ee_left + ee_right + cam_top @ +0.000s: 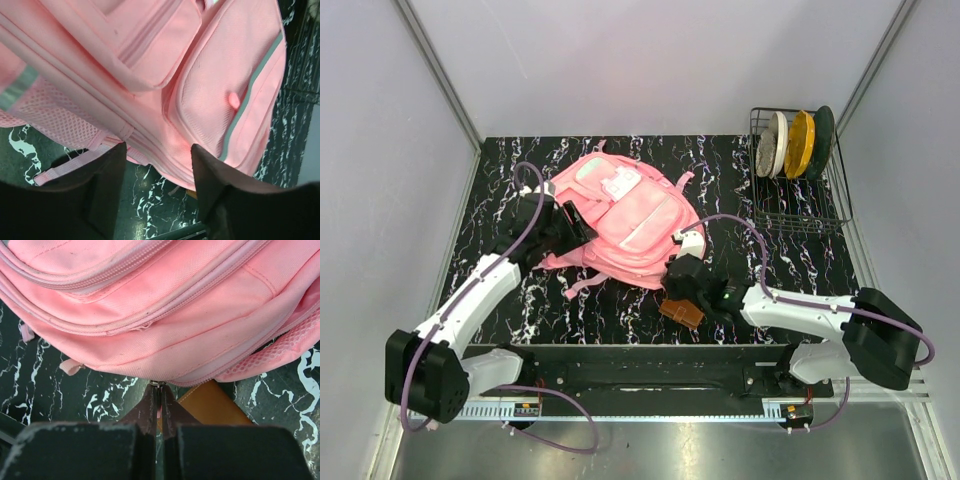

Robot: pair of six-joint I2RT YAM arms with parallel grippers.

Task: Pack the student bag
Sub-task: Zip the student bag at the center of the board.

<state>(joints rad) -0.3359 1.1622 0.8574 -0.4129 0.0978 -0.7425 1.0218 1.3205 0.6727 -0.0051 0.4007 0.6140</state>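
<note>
The pink student bag (625,215) lies flat on the black marbled table, front pockets up. My right gripper (682,268) is at the bag's near edge. In the right wrist view its jaws (160,387) are shut on the pink zipper pull of the bag (165,315), with the metal ring at the fingertips. A brown leather wallet (210,407) lies on the table just under that edge; it also shows in the top view (681,313). My left gripper (570,222) is open at the bag's left side; its fingers (112,170) straddle the bag's lower edge (165,100) without gripping.
A wire dish rack (798,185) with white, yellow and dark plates stands at the back right. A loose pink strap (582,282) trails from the bag toward the near edge. Grey walls enclose the table on three sides.
</note>
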